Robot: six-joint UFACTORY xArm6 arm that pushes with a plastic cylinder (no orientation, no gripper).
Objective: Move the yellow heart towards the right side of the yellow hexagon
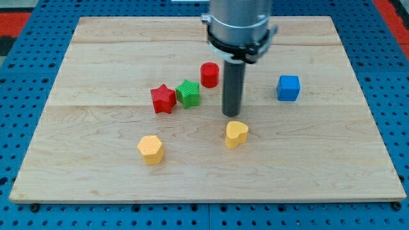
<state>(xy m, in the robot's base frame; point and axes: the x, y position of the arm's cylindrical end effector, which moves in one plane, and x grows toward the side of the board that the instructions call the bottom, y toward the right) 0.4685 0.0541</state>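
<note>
- Standing just above the yellow heart in the view, the tip sits close behind it, apparently not quite touching, though contact cannot be ruled out.
- The yellow hexagon lies well to the view's left of the heart and slightly lower, so the heart already sits on its right side but apart.
- From that spot the rod looks placed to nudge the heart downward, toward the hexagon's row.
- The arm has no jaws; it holds nothing and can only push.
- 3 blocks cluster at the view's upper left of the tip: a red star, a green star and a red cylinder; a blue cube stands apart on the right.
- No writing, brand or label can be read on the board or blocks.
</note>
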